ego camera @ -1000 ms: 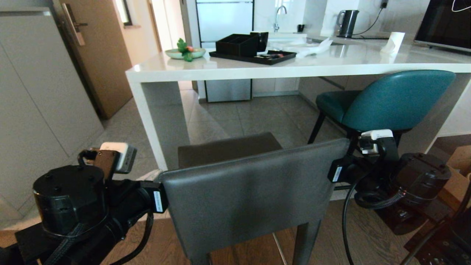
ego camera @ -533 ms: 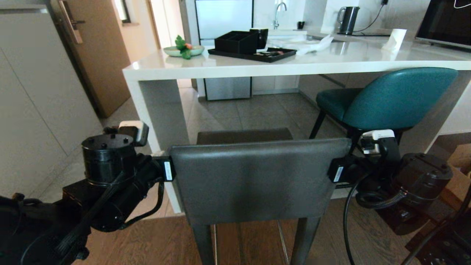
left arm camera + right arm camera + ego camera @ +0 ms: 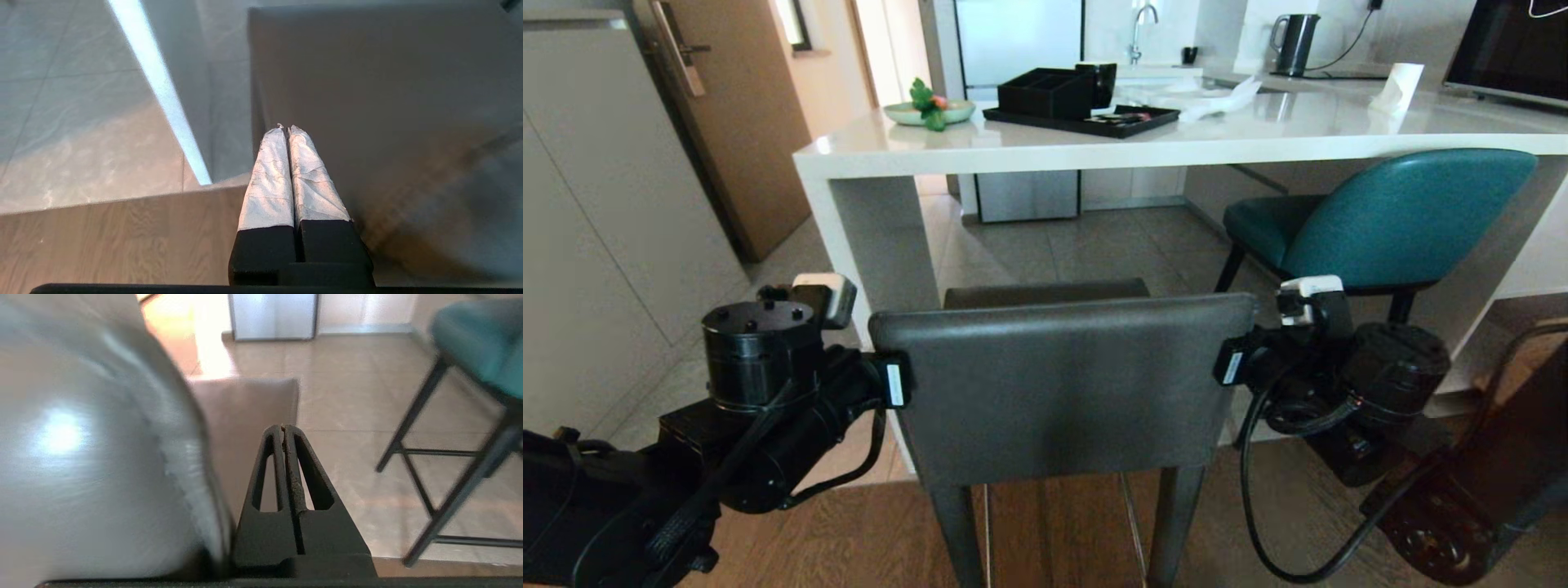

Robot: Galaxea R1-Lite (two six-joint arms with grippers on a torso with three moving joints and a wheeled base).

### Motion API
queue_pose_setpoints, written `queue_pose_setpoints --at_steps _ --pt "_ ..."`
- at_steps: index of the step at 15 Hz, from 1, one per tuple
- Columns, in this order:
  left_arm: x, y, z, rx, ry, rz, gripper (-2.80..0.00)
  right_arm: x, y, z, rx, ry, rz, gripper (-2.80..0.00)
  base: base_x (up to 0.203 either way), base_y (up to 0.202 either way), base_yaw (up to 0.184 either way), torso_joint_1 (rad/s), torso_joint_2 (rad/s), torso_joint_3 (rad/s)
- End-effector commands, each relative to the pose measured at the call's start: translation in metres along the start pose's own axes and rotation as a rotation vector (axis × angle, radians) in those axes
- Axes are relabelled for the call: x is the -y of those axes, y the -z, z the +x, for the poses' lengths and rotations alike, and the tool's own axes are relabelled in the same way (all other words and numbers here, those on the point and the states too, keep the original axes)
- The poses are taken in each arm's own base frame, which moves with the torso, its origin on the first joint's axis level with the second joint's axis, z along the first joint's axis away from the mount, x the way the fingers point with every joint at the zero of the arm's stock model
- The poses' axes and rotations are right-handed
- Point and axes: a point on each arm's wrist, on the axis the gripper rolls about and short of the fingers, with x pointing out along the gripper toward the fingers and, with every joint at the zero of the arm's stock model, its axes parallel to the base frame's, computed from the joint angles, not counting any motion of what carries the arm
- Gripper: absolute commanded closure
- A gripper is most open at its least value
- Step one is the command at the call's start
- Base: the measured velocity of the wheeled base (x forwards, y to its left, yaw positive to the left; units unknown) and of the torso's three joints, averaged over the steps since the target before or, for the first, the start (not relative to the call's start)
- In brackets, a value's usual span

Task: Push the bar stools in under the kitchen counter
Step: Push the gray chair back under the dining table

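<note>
**At the white bench: both grippers flank the grey stool's back**

In front of the long glossy white bench [image 3: 1045, 147] stands the grey leather stool with the rectangular low back [image 3: 1062, 384], its seat reaching just under the bench's edge. The left gripper [image 3: 286, 130], fingers clenched together, sits at the backrest's left edge. The right gripper [image 3: 284, 428], likewise clenched on nothing, lies beside the right edge. The teal round-backed stool [image 3: 1388, 216] is tucked under the bench, right of the grey one.
</note>
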Motion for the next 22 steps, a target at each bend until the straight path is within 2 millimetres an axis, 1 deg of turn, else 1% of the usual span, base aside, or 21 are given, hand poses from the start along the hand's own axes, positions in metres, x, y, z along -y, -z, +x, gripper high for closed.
queue_pose_setpoints --at_steps 1,3,5,7,8,9,12,15,17,19,22 --pt "-0.003 -0.006 0.004 0.027 -0.027 -0.019 0.0 -0.004 0.009 0.012 -0.004 0.01 -0.008 0.0 0.0 0.0 0.0 0.0 0.0 0.0" --pt "-0.007 -0.007 0.018 0.027 -0.054 -0.024 0.0 -0.013 0.007 0.013 0.01 -0.016 -0.02 0.0 0.0 0.0 0.0 0.0 0.0 0.0" --pt "-0.008 -0.01 0.026 0.035 -0.055 -0.03 0.0 -0.013 0.004 0.019 0.032 -0.012 -0.015 0.0 0.0 0.0 0.0 0.0 0.0 0.0" --pt "-0.012 -0.008 0.023 0.02 0.003 -0.032 0.0 -0.012 0.001 0.024 0.053 -0.004 -0.012 0.0 0.0 0.0 0.0 0.0 0.0 0.0" --pt "-0.016 -0.004 0.023 0.004 0.012 -0.031 0.0 -0.012 0.0 0.025 0.057 -0.003 -0.011 0.0 0.0 0.0 0.0 0.0 0.0 0.0" --pt "-0.018 -0.002 0.023 0.018 0.022 -0.04 0.0 -0.01 0.001 0.024 0.053 0.0 -0.008 0.0 0.0 0.0 0.0 0.0 0.0 0.0" --pt "-0.031 0.011 0.023 0.103 0.079 -0.066 0.0 0.005 0.001 0.027 0.054 0.039 -0.008 0.0 0.0 0.0 0.0 0.0 0.0 0.0" --pt "-0.038 0.028 0.042 0.148 0.085 -0.076 0.0 0.011 0.003 0.028 0.047 0.045 0.006 0.0 0.0 0.0 0.0 0.0 0.0 0.0" --pt "-0.037 0.03 0.05 0.191 0.089 -0.084 0.0 0.017 0.005 0.03 0.046 0.059 0.007 0.0 0.0 0.0 0.0 0.0 0.0 0.0" --pt "-0.037 0.03 0.05 0.197 0.091 -0.085 0.0 0.02 0.006 0.031 0.044 0.066 0.006 0.0 0.0 0.0 0.0 0.0 0.0 0.0" --pt "-0.034 0.032 0.049 0.192 0.104 -0.083 0.0 0.017 0.007 0.03 0.038 0.057 0.006 0.0 0.0 0.0 0.0 0.0 0.0 0.0"
